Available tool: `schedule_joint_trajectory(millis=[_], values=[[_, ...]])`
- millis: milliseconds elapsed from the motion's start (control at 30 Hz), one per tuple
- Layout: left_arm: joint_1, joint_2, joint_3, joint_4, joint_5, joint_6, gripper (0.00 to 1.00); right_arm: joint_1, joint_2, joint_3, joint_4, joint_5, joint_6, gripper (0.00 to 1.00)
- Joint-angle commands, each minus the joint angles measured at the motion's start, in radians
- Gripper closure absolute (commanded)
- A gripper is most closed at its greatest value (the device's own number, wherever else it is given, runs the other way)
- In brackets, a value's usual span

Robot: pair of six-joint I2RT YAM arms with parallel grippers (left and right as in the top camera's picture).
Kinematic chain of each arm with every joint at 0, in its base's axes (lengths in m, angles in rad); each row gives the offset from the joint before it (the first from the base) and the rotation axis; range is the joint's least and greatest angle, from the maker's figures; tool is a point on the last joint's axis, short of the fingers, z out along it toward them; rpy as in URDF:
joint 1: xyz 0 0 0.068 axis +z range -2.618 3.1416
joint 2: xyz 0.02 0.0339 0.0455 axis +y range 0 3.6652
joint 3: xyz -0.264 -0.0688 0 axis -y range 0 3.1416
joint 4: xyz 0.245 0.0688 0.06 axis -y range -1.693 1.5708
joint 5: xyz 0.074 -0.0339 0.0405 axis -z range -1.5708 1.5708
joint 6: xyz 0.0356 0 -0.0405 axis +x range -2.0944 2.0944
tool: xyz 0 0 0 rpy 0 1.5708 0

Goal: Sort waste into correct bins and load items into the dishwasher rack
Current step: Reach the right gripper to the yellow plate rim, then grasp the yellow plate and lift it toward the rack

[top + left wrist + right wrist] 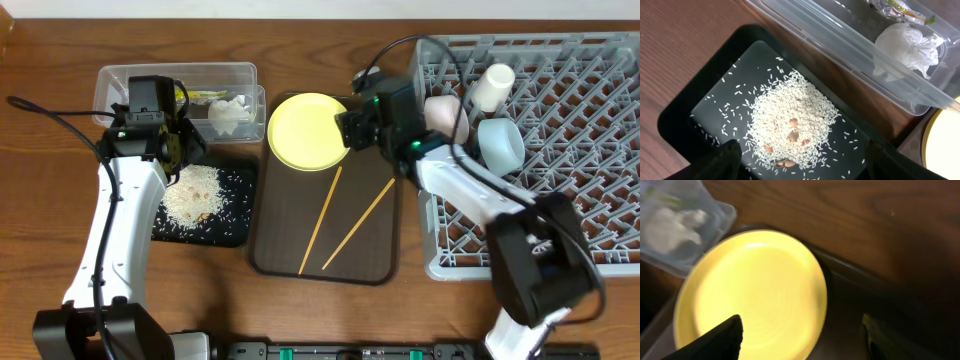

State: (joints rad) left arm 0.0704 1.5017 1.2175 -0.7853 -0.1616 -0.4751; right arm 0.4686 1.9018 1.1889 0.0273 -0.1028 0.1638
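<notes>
**Both grippers spread wide; waste binned, plate and chopsticks on the tray**

We start on the left. The left gripper (801, 152) hangs over the shallow black rectangular tray (685, 107), its two fingers (715, 165) spread far apart with nothing between them. Right under it sits the heap of loose white rice grains (790, 115), with a few brownish bits mixed in and stray grains scattered over the black floor. Just beyond the tray stands the clear rectangular plastic tub (850, 47). Inside it we see the crumpled white paper tissue (907, 42), with the small yellow-green-orange snack wrapper (897, 7) beside it.

Over to the right, the right gripper (801, 325) hovers at the right rim of the round yellow plate (755, 295), fingers parted wide and gripping nothing. They do not touch the plate. The plate rests at the far end of the large dark-brown serving tray (375, 255). The two thin wooden chopsticks (321, 220) lie slanted on the same tray, toward the robot's side and apart from each other.

On the right stands the large square grey plastic rack (580, 200). In its far left part we spot a white-pink bowl (447, 115), the light-blue bowl (500, 143) and the small pale cup (492, 87), all close together.
</notes>
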Motion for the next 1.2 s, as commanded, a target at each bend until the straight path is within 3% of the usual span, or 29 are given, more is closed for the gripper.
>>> schedule_joint_trajectory(millis=[0, 167, 433, 700, 967, 1067, 1167], values=[[0.003, -0.002, -0.010, -0.007, -0.015, -0.005, 0.19, 0.028, 0.053, 0.002, 0.035, 0.053, 0.061, 0.29], [0.003, -0.002, -0.010, -0.008, -0.014, -0.005, 0.19, 0.046, 0.107, 0.002, 0.049, 0.153, 0.172, 0.46], [0.003, -0.002, -0.010, -0.011, -0.014, -0.005, 0.19, 0.058, 0.160, 0.002, 0.033, 0.151, 0.219, 0.50], [0.003, -0.002, -0.010, -0.012, -0.014, -0.005, 0.19, 0.067, 0.185, 0.002, -0.002, 0.151, 0.274, 0.62], [0.003, -0.002, -0.010, -0.015, -0.014, -0.005, 0.19, 0.053, 0.171, 0.008, 0.037, 0.227, 0.277, 0.99], [0.003, -0.002, -0.010, -0.014, -0.014, -0.005, 0.19, 0.021, 0.132, 0.029, 0.025, 0.224, 0.269, 0.99], [0.003, -0.002, -0.010, -0.014, -0.014, -0.006, 0.19, -0.012, 0.045, 0.046, -0.001, 0.222, 0.171, 0.99]])
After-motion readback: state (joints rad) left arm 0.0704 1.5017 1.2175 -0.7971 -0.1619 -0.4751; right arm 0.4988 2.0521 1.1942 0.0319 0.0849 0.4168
